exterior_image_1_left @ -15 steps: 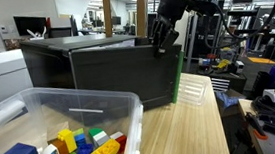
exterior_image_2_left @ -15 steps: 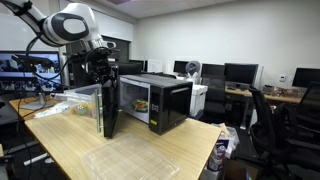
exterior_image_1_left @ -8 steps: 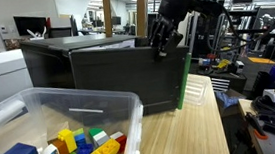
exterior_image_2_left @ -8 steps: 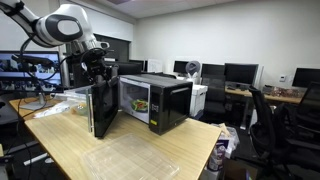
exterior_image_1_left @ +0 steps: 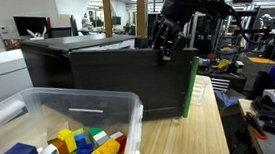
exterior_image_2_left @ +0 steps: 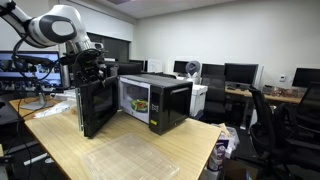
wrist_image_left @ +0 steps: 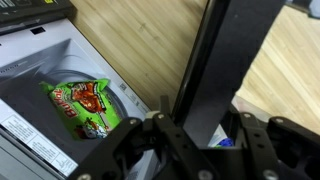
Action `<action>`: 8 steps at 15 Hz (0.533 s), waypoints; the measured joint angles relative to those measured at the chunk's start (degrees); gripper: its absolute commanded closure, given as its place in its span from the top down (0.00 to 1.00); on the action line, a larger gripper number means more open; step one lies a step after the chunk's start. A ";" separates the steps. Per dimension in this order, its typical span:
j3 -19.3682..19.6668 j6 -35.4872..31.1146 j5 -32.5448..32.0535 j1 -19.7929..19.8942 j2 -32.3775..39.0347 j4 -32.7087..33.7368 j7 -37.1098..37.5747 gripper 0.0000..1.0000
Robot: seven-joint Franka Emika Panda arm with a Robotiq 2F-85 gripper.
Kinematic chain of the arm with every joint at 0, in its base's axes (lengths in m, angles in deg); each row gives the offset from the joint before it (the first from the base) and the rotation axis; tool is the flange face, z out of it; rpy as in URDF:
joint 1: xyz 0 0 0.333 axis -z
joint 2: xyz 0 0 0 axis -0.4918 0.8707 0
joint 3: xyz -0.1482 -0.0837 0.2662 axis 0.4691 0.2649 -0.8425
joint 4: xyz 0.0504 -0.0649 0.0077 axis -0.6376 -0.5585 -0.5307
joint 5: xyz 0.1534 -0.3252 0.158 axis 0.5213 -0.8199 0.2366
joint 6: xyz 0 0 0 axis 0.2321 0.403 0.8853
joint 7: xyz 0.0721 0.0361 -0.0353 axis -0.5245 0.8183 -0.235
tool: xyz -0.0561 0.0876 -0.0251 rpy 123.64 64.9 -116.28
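Note:
A black microwave [exterior_image_2_left: 165,100] stands on a wooden table [exterior_image_2_left: 60,135] with its door [exterior_image_2_left: 97,105] swung wide open. The door also shows in an exterior view [exterior_image_1_left: 128,78]. My gripper [exterior_image_2_left: 88,68] is at the door's top free edge in both exterior views [exterior_image_1_left: 164,53]. In the wrist view the dark door [wrist_image_left: 225,60] passes between my two fingers [wrist_image_left: 200,135], with a small gap on one side, so the jaws straddle the edge without clamping it. A green and red snack packet [wrist_image_left: 85,105] lies inside the microwave cavity.
A clear plastic bin [exterior_image_1_left: 74,101] holding colourful toy bricks [exterior_image_1_left: 78,147] stands at the near end of the table. A clear lid [exterior_image_2_left: 130,160] lies flat on the table in front of the microwave. Office chairs [exterior_image_2_left: 275,125] and desks with monitors stand behind.
The microwave door has swung further open, and my gripper has moved with its edge away from the microwave body.

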 measured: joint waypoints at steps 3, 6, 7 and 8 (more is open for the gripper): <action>-0.15 0.00 0.04 -0.40 -0.01 0.00 0.01 0.88; -0.24 0.00 0.07 -0.89 -0.07 0.00 0.28 0.99; -0.38 0.00 0.08 -0.89 -0.13 0.00 0.77 1.00; -0.50 0.01 0.08 -0.88 -0.20 0.00 1.66 1.00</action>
